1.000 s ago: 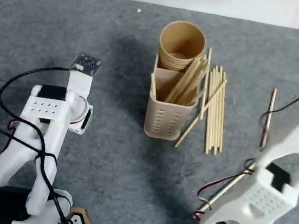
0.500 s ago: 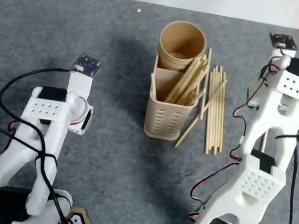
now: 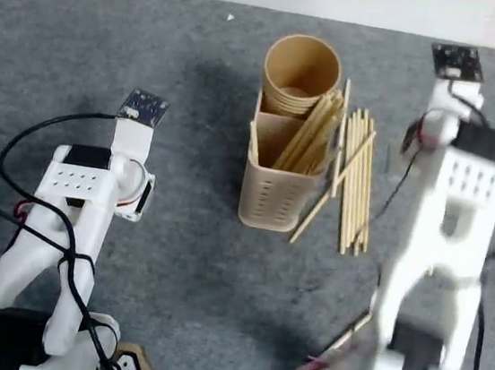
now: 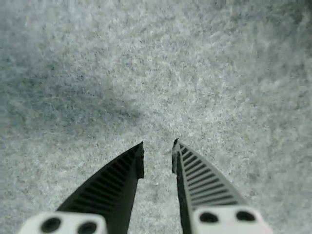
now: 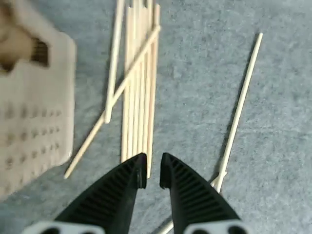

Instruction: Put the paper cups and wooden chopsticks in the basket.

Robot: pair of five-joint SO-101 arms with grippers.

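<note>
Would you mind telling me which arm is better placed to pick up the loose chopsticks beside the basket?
Right: the right hand hangs just above the loose chopsticks beside the basket, while the left hand faces bare carpet on the basket's other side.

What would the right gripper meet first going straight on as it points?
Probably the near ends of the loose wooden chopsticks on the grey mat; the right gripper points at them, though depth is unclear.
</note>
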